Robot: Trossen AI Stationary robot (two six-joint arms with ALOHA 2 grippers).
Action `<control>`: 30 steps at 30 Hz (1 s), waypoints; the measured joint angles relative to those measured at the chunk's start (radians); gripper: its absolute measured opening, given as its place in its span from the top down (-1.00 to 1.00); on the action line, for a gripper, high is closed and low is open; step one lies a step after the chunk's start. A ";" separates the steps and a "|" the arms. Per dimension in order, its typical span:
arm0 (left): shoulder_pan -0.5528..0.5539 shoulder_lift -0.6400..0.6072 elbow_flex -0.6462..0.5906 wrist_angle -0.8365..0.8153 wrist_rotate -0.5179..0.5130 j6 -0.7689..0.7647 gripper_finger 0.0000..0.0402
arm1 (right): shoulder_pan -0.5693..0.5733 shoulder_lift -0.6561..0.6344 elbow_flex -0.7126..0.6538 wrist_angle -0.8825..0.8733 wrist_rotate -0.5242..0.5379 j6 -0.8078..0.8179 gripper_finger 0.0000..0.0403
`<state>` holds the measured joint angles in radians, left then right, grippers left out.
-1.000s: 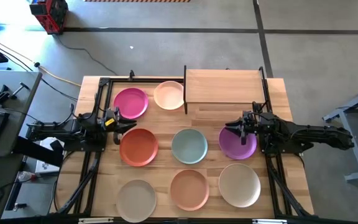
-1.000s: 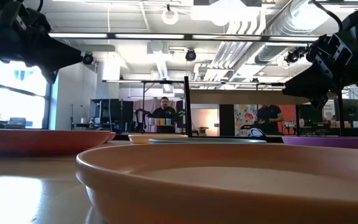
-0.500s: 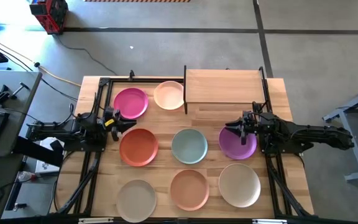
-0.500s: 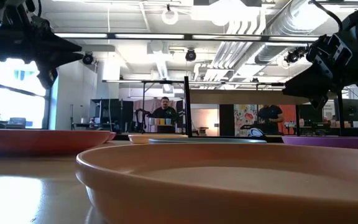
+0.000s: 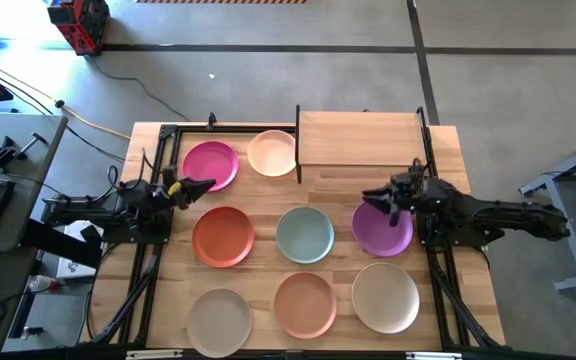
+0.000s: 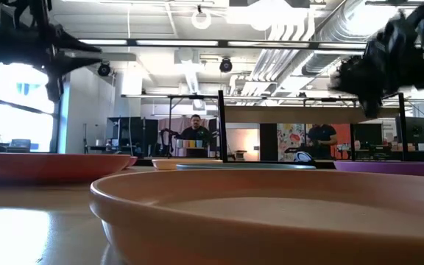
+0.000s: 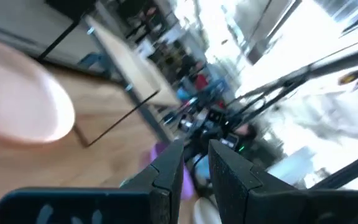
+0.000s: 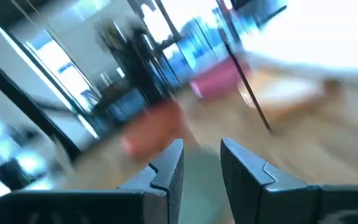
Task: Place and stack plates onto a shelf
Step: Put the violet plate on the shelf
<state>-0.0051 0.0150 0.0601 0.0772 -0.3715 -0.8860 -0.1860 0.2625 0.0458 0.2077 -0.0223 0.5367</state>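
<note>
Eight plates lie flat on the table: magenta (image 5: 211, 165), cream (image 5: 272, 153), orange-red (image 5: 223, 236), pale teal (image 5: 304, 234), purple (image 5: 386, 232), beige (image 5: 219, 320), salmon (image 5: 305, 304) and off-white (image 5: 385, 296). The light-wood shelf (image 5: 360, 138) stands on black posts at the far right. My left gripper (image 5: 208, 184) hovers level beside the magenta plate's near rim. Its fingers are narrowly open with nothing between them (image 7: 194, 149). My right gripper (image 5: 370, 196) hovers over the purple plate's far-left rim, also narrowly open and holding nothing (image 8: 202, 146).
Black arm frames run along the table's left (image 5: 148, 270) and right (image 5: 448, 280) sides. A strip of bare wood (image 5: 358, 182) lies between the shelf and the purple plate. People stand in the room beyond the table (image 6: 193, 132).
My left gripper has rolled about its own axis and tipped up to level, its tips swinging from the orange-red plate toward the magenta one. My right gripper has risen a little over the purple plate and tipped up. No plate has moved.
</note>
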 joint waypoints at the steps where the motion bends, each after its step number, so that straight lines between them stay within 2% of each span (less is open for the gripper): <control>1: 0.000 0.005 0.001 0.036 0.000 0.002 0.68 | 0.000 0.000 0.019 0.031 0.000 0.005 0.56; 4: 0.000 0.029 0.036 0.057 0.000 0.034 0.68 | 0.000 0.000 0.106 0.010 0.000 -0.019 0.56; 7: 0.000 0.073 0.092 0.053 -0.007 0.075 0.68 | 0.000 0.020 0.237 -0.112 0.000 -0.044 0.56; 11: 0.000 0.148 0.179 0.053 -0.008 0.118 0.68 | 0.000 0.096 0.443 -0.397 0.000 -0.013 0.56; 17: 0.000 0.271 0.318 0.024 -0.019 0.165 0.68 | 0.007 0.295 0.701 -0.835 -0.010 0.201 0.56; 22: 0.000 0.357 0.441 -0.095 -0.045 0.232 0.68 | 0.051 0.478 0.788 -1.006 -0.013 0.358 0.56; 30: 0.000 0.417 0.492 -0.237 -0.068 0.251 0.68 | 0.158 0.724 0.809 -1.037 -0.015 0.553 0.56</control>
<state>-0.0051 0.4322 0.5522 -0.1602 -0.4399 -0.6348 -0.0283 0.9861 0.8547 -0.8292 -0.0375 1.0901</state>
